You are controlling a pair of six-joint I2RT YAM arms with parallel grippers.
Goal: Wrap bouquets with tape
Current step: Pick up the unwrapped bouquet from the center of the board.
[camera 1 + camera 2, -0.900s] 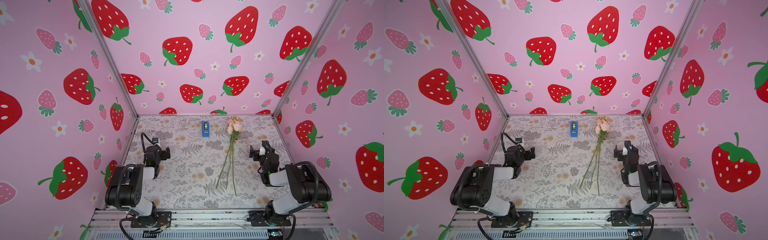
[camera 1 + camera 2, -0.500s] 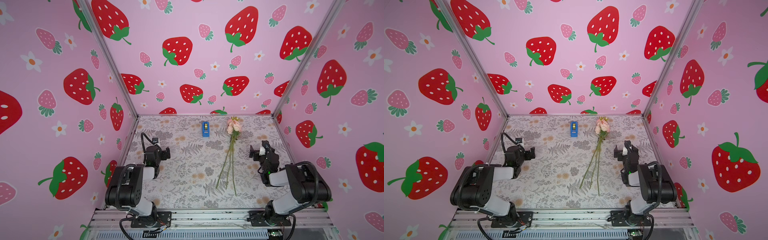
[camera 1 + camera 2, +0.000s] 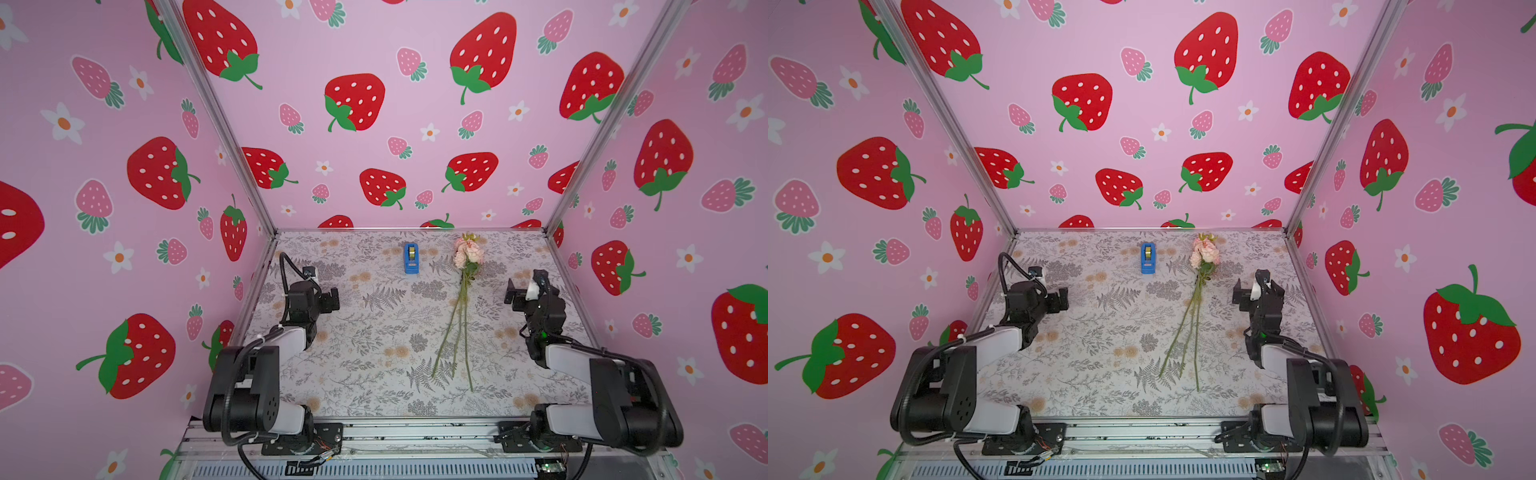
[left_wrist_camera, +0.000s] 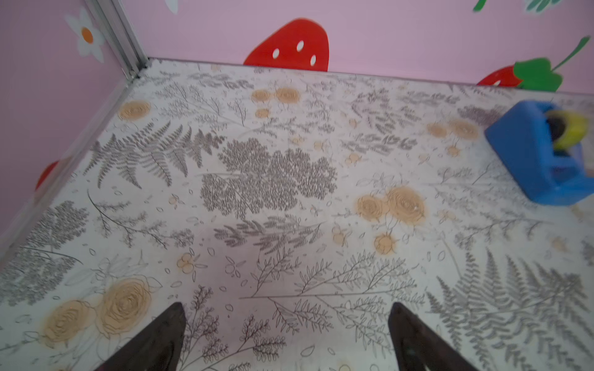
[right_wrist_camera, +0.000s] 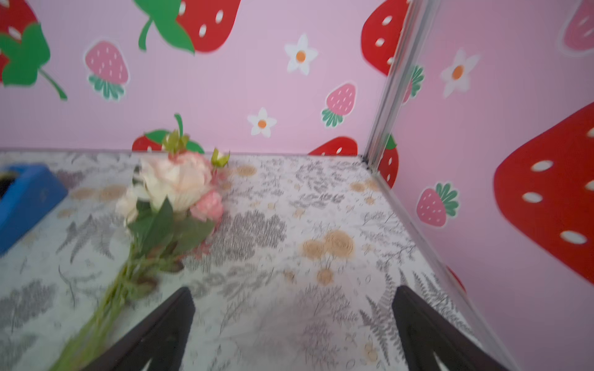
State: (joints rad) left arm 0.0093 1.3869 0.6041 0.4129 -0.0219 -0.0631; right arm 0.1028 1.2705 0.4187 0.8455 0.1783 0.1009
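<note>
Blue plastic marks the tape (image 3: 410, 258), a small dispenser holding a yellowish roll. It sits on the fern-printed table covering (image 3: 374, 332) close to the back wall, about midway across in both top views (image 3: 1148, 258). The bouquet (image 3: 466, 266) lies flat just to the robot's right of it, apart from the dispenser. Its pale pink and cream heads point toward the back wall, and its three thin green stems run toward the arm bases, fanning apart at their ends. The left gripper (image 3: 332, 300) hangs over the left side of the table, well apart from the tape. In the left wrist view its jaws (image 4: 286, 308) stand wide apart over bare covering, with the tape (image 4: 543, 151) at the edge of the picture. The right gripper (image 3: 513, 293) hovers near the stems on their right side, without touching them. In the right wrist view its jaws (image 5: 292, 292) are likewise spread, with nothing between them, and the bouquet (image 5: 170, 199) lies just beside one finger, the tape (image 5: 22, 199) beyond it. Pink strawberry-patterned walls (image 3: 395, 124) enclose the table on three sides.
</note>
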